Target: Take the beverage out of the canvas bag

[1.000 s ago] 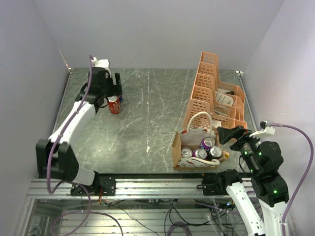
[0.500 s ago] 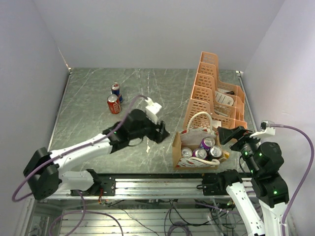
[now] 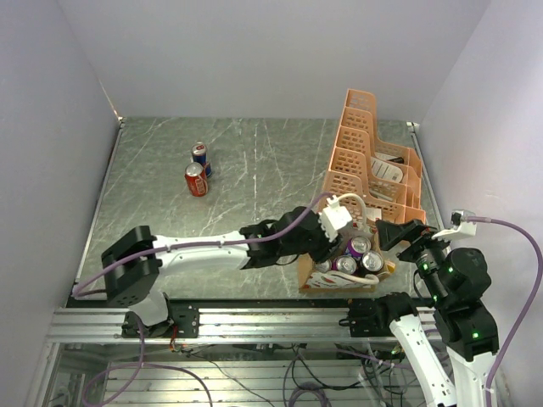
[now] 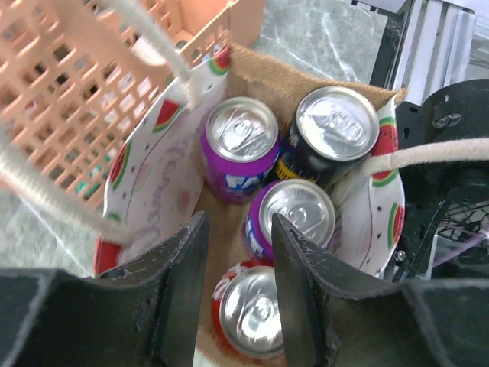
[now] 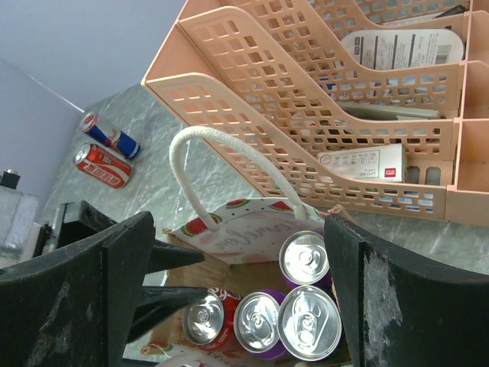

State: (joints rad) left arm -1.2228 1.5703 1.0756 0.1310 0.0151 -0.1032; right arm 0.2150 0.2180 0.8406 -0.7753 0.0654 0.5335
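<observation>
I've got my left fingers [image 4: 187, 264] poised over the mouth of the canvas bag [image 4: 157, 195] at the bench's [image 3: 254, 170] near edge. They're part-open and gripping nothing. Below them stands a red soda can [image 4: 256, 321], then a purple can [image 4: 294, 214], with a second purple can [image 4: 241, 141] and a dark can [image 4: 336, 126] behind, all upright in the bag. My right fingers [image 5: 114, 260] are spread wide and empty, just right of the bag. The orange lattice rack [image 3: 365, 144] is behind it. Far left stand a red-and-white can [image 3: 197, 180] and a blue can [image 3: 200, 156].
</observation>
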